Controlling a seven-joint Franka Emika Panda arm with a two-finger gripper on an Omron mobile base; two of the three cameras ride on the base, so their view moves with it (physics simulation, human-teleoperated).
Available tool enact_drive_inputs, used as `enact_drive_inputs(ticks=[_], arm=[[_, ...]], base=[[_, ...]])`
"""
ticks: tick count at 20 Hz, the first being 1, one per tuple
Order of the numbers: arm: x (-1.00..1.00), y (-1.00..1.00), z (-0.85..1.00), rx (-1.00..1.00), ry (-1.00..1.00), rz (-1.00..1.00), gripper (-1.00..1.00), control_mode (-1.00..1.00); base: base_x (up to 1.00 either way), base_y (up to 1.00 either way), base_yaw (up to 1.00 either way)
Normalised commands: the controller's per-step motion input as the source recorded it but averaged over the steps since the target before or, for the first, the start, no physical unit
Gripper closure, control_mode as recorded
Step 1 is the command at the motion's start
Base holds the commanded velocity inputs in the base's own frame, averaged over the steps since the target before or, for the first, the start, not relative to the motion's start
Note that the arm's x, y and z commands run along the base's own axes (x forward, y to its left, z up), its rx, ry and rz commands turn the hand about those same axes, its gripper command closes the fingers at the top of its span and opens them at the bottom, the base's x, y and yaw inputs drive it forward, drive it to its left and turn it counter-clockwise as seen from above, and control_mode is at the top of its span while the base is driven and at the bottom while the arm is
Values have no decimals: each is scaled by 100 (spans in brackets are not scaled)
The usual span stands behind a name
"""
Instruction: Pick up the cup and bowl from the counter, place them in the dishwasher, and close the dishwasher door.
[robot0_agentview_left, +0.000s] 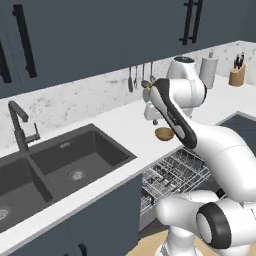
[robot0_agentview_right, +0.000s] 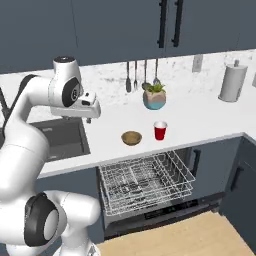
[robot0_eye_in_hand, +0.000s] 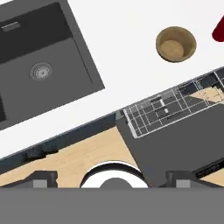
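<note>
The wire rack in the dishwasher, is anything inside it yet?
The white wire rack looks empty. The red cup and the tan bowl sit on the counter above it. Its back end is hidden under the counter.

A small red tapered cup (robot0_agentview_right: 160, 130) and shallow tan wooden bowl (robot0_agentview_right: 131, 137) are set upright, side by side, on the white counter (robot0_agentview_right: 200, 117), above the open dishwasher's white wire rack (robot0_agentview_right: 145, 182).

Bowl (robot0_agentview_right: 131, 138) wood-look, matt; cup (robot0_agentview_right: 160, 130) glossy red plastic; counter (robot0_agentview_right: 200, 120) smooth plain white.

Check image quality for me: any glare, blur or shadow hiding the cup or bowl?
Right base view: even light, no glare, cup and bowl clear on the counter. Left base view: arm partly covers the bowl. Hand view: sharp, cup cut by the edge.
</note>
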Motion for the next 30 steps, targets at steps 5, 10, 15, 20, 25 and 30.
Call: enact_drive_inputs(ticks=[5, 10, 15, 20, 25, 30], arm=[[0, 0, 0, 0, 0, 0, -100, 100], [0, 0, 0, 0, 0, 0, -100, 100], [0, 0, 0, 0, 0, 0, -100, 100], [0, 0, 0, 0, 0, 0, -100, 100], [0, 0, 0, 0, 0, 0, -100, 100], [0, 0, 0, 0, 0, 0, -100, 100]], base=[[0, 48, -70], [8, 60, -64], [1, 61, -54], [-2, 51, -44], [-16, 50, -30], [-27, 59, -2]])
